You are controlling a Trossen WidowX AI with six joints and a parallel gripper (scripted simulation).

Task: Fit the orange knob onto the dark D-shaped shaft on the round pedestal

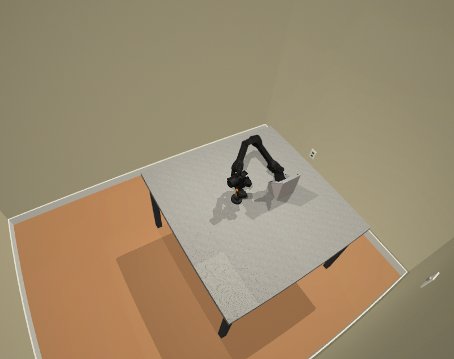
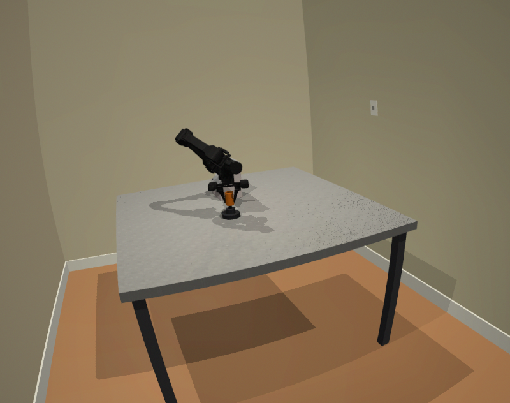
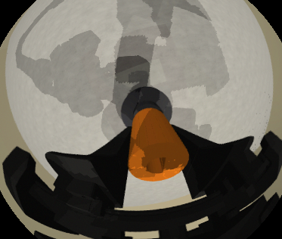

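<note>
1. Near the middle of the table (image 1: 281, 239) (image 2: 194, 247), the pedestal (image 1: 236, 200) (image 2: 230, 214) (image 3: 128, 110) stands upright, round and dark
2. Above its wide base, a narrower dark step rises, with a short bit of the shaft (image 2: 230, 207) showing under the knob
3. Directly over the pedestal is the knob (image 1: 236, 190) (image 2: 229, 198) (image 3: 156, 140), orange and roughly upright, its lower end above the base and not down on it
4. Whether the shaft's tip is inside the knob's hole, I cannot tell
5. Around the knob, the gripper (image 1: 239, 192) (image 2: 229, 199) (image 3: 150, 128) is closed as far as the knob lets it, partly open, one finger pressed on each side
6. On the knob's end facing the wrist view, a recess shows, partly in shadow
7. Behind the gripper in the exterior view, the black arm (image 1: 253, 140) (image 2: 199, 145) bends high over the table
</note>
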